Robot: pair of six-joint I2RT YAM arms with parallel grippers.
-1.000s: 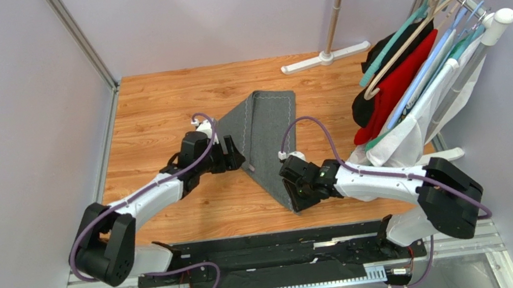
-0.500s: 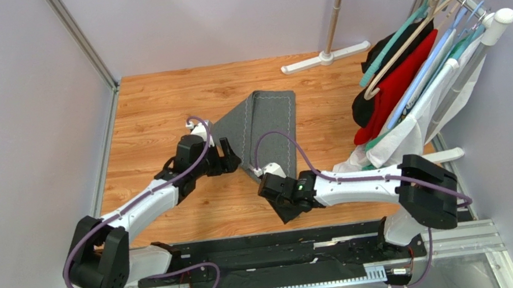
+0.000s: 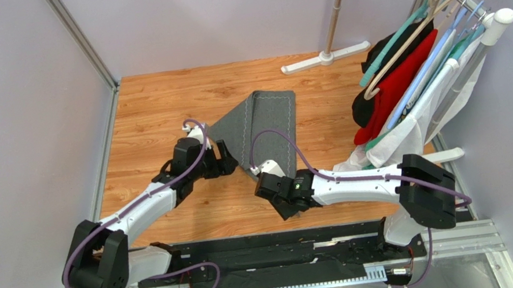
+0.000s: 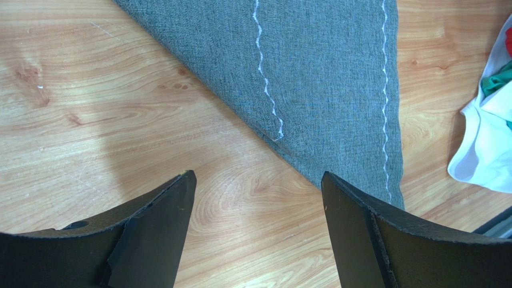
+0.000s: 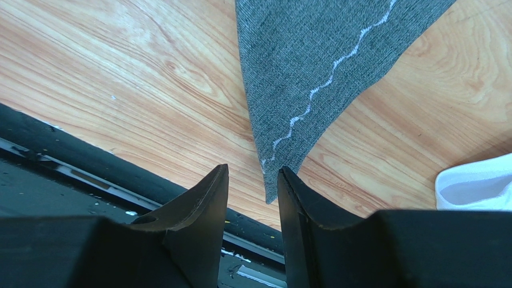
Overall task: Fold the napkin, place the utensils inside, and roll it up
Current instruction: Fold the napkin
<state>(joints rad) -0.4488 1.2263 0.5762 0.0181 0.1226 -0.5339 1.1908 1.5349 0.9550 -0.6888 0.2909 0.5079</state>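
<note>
Right gripper (image 5: pixel 252 171) shifted left; napkin (image 3: pixel 260 121) tapers nearward.

The wooden table (image 3: pixel 150 106) carries a grey napkin (image 3: pixel 264 124), folded flat near its middle. A white stand foot (image 3: pixel 326 57) rests at the far edge, and a white cloth (image 3: pixel 393 142) lies on the right side

Bright, even light everywhere. The pictures look sharp. One soft grey shadow lies on the wooden table (image 4: pixel 120 159).
</note>
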